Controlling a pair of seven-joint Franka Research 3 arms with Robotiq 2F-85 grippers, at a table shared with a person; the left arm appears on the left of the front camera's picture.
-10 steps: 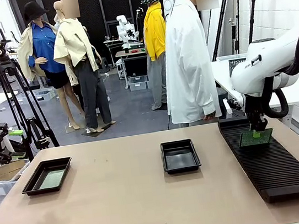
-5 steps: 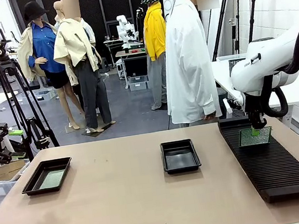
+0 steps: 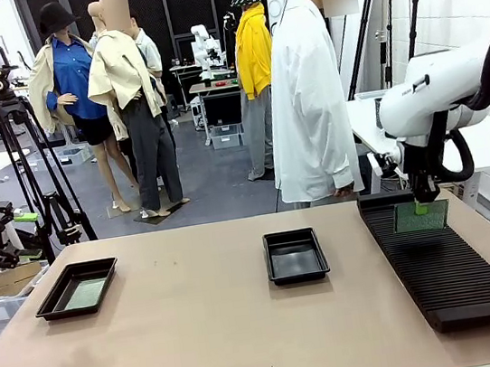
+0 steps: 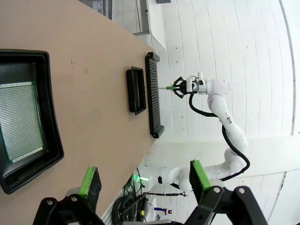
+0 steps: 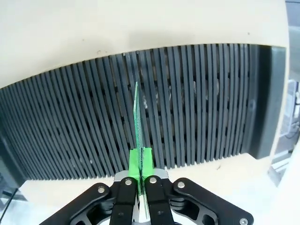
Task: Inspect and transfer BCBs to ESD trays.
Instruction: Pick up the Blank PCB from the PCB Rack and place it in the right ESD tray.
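Judging by the trays, the job is partly done: one BCB [image 4: 21, 119] lies flat in the ESD tray [image 3: 77, 287] at lower left; the centre tray [image 3: 295, 255] looks bare. The right gripper [image 3: 422, 205] — jaws pinched shut on another BCB [image 3: 420, 217] by its top edge — holds it upright over the slotted rack [image 3: 445, 274] at right; inspecting and placing it remain; the left gripper [image 4: 143, 180] has its jaws wide, empty. A smooth tan desk [image 3: 211, 334] carries everything; a person [image 3: 308, 111] in white stands at its far edge, workshop clutter behind.

left pincer [image 4: 144, 177]: spread wide | right pincer [image 3: 422, 206]: pinched tight, pointing straight down | right arm [image 3: 438, 92]: wrist vertical
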